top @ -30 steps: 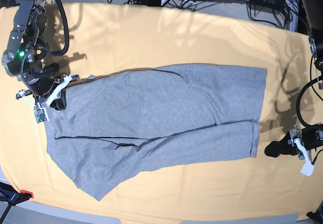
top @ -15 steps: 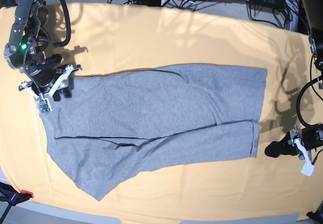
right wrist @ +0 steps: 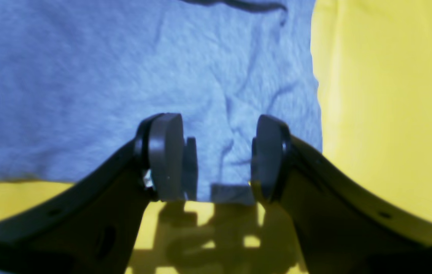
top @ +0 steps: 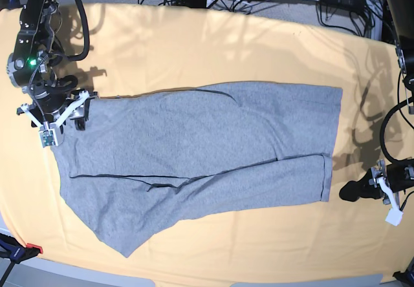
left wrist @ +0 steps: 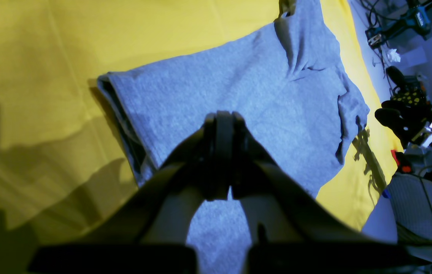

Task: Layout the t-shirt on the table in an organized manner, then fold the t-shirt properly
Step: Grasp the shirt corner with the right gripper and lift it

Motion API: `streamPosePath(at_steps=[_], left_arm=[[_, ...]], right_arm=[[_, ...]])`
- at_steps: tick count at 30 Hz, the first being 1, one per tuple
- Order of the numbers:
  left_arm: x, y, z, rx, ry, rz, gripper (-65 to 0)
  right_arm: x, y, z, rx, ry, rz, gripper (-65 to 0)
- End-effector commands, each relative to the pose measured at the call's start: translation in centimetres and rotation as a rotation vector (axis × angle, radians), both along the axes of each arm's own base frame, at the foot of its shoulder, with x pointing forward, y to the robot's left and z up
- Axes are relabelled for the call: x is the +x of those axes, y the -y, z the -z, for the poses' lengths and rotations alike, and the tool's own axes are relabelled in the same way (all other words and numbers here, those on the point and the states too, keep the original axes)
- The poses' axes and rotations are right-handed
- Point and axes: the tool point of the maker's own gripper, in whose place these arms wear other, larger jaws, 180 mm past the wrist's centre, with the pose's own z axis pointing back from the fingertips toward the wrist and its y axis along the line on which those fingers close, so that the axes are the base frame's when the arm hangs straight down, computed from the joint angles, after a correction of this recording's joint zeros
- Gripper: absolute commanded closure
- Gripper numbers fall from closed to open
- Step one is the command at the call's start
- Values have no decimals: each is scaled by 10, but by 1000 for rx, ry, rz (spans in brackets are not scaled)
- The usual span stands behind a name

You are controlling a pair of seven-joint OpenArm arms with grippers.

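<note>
Here the right fingers [right wrist: 271, 160] stand spread over the t-shirt [top: 207, 164]; left fingers [left wrist: 223, 152] pressed together.

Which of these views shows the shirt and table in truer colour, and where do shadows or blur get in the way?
Base view: the t-shirt reads grey and the table orange, with arm and cable shadows. Left wrist view: shirt tinted blue, the near jaws dark and silhouetted, the table's left side in shadow. Right wrist view: same blue cast, soft focus, and the jaws' shadow falls on the table below.
</note>
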Motion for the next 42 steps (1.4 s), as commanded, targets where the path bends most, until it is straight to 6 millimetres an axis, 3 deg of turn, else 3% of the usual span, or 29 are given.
streamPosePath(at_steps=[1,4,10,18,28,35,42], left_arm=[[9,-6,-29,-16,77,-15,0],[9,-6,-29,-16,77,-15,0],[9,-6,-28,-16,76,-15,0],[9,-6,-29,-16,77,-15,0],[9,-6,-28,-15,76,-15,0],[9,-6,-29,-16,77,-16,0],[9,-6,-29,-16,77,-15,0]], right_arm=[[6,5,-6,-4,31,2,-329],[6,9,10,17,5,17,-268],[6,4,12,11,-3,-30,0],[7,1,2,-2,17,-41,0],[-6,-17,-44,-85,68,-92,0],[-30,-22,-33,-135,-31,-146,0],[-31,-38,-52,-115,23,-190,0]])
